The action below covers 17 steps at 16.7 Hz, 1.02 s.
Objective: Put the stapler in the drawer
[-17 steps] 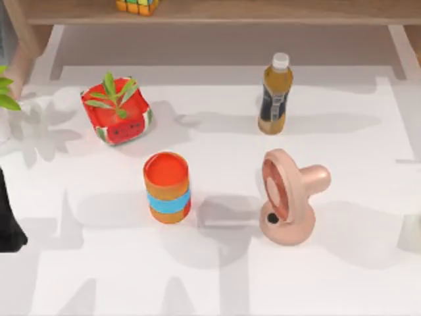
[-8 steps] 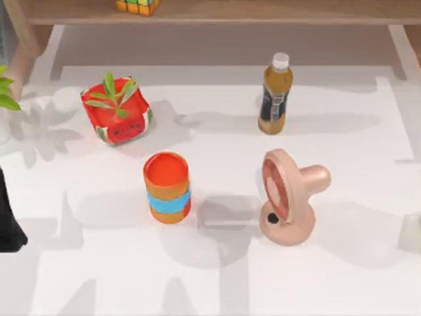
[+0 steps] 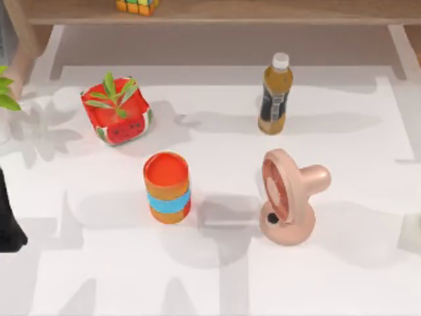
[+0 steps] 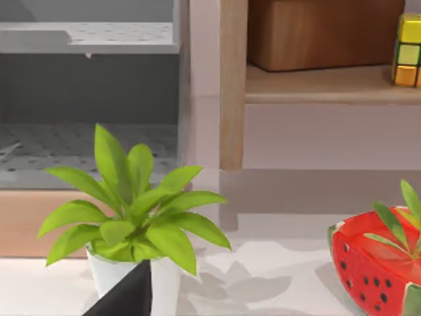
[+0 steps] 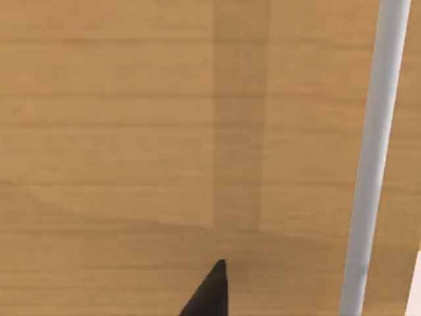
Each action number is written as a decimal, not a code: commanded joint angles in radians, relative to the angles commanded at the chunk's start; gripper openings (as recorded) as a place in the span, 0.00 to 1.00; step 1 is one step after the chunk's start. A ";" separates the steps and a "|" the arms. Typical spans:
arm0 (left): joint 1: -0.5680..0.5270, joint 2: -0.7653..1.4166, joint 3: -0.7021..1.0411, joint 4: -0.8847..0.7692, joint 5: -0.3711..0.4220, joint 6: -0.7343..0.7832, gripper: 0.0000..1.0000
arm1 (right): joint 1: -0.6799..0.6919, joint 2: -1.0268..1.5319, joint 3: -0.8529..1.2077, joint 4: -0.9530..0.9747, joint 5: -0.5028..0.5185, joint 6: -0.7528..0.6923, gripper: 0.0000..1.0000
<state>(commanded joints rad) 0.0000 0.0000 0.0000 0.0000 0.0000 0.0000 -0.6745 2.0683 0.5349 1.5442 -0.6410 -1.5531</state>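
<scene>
Top view: a white table [image 3: 342,276] carries the stapler [image 3: 227,214], a slim, pale grey bar. It lies flat between an orange can [image 3: 167,187] with a blue band and a pink fan [image 3: 289,197], close beside the fan's base and apart from the can. The fan has a smooth, glossy shell, a round face and a stubby cylindrical rear. Behind it stands an amber bottle [image 3: 275,92] with a white cap and a dark label. Toward the left sits a red planter [image 3: 117,108] patterned like a watermelon, holding a green sprig. A coloured cube [image 3: 137,5] rests on the wooden shelf [image 3: 263,12] at the far edge. The left arm [image 3: 8,220] is a black form at the table's left edge, well apart from the stapler.

Left wrist view: adds a leafy plant [image 4: 131,204] in a white pot, a plain wooden box [image 4: 325,33] on the shelf, and grey perforated panels [image 4: 85,39]. A black tip of the left gripper [image 4: 128,296] shows before the pot.

Right wrist view: faces a wood-grain panel [image 5: 131,131] crossed by a pale grey rail [image 5: 375,158]. A black tip of the right gripper [image 5: 209,293] is seen.

Whether either gripper is released or clenched cannot be told; neither touches the stapler.
</scene>
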 joint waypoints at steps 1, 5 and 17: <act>0.000 0.000 0.000 0.000 0.000 0.000 1.00 | 0.000 0.000 0.000 0.000 0.000 0.000 0.40; 0.000 0.000 0.000 0.000 0.000 0.000 1.00 | 0.000 0.000 0.000 0.000 0.000 0.000 0.10; 0.000 0.000 0.000 0.000 0.000 0.000 1.00 | 0.008 0.009 0.014 -0.013 0.007 0.002 0.00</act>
<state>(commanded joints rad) 0.0000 0.0000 0.0000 0.0000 0.0000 0.0000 -0.6664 2.0772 0.5492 1.5310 -0.6341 -1.5513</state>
